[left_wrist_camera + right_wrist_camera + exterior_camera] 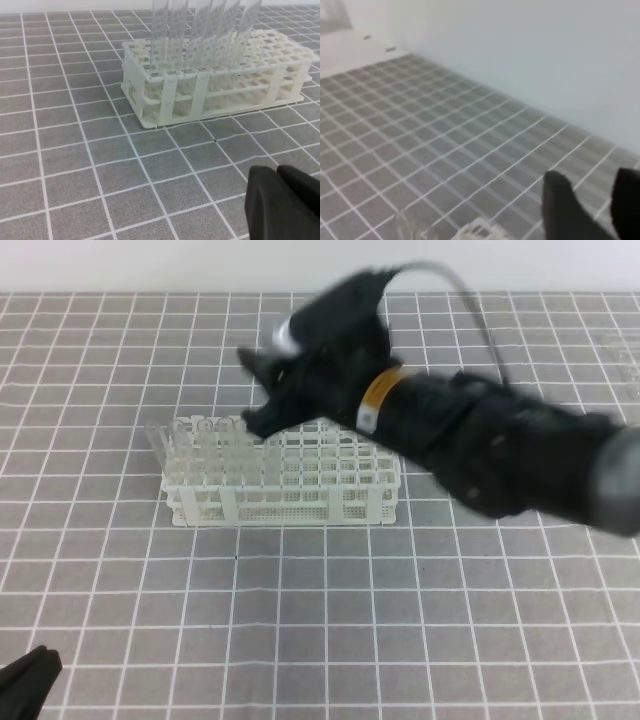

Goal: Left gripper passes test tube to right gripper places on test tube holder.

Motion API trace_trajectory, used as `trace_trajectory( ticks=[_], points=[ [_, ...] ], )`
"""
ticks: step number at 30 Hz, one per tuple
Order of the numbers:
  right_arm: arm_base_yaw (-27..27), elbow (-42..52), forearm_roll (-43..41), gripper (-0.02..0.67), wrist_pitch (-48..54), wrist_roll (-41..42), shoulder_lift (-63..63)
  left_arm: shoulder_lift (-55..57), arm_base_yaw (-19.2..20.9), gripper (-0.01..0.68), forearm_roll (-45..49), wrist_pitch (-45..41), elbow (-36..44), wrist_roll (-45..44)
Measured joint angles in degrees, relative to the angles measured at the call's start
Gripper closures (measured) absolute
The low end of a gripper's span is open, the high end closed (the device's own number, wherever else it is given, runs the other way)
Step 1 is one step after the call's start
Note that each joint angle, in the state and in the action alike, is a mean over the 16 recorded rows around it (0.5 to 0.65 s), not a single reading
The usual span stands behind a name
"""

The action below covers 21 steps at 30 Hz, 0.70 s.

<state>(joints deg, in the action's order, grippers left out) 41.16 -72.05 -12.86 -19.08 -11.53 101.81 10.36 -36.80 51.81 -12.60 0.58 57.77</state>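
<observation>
Tubes (210, 30) stand upright in the test tube holder (330, 485); my right end effector (592, 207), spread and empty, hovers over it, nearer than my left (25, 680).

Contents: one white rack (285, 480); roughly five clear tubes (210, 30) standing in it, exact count uncertain; two black grippers, one (262, 420) above the rack, one (25, 680) low.

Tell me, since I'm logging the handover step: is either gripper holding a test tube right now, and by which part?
Neither. The right gripper shows open, empty fingers; the left gripper has nothing at its tips. Tubes stand in the test tube holder.
</observation>
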Motion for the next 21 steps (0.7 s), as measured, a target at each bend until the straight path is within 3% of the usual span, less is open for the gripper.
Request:
trace_trajectory(
  ticks=[9, 21],
  points=[
    [0.00, 8.84, -1.84, 0.645, 10.80, 0.00, -20.80, 0.00, 0.00, 0.673, 0.01, 0.00, 0.00, 0.00],
    [0.00, 35.37, -1.82, 0.650, 13.91, 0.00, -49.35, -0.09, -0.01, 0.673, -0.03, -0.03, -0.14, 0.03]
  ],
)
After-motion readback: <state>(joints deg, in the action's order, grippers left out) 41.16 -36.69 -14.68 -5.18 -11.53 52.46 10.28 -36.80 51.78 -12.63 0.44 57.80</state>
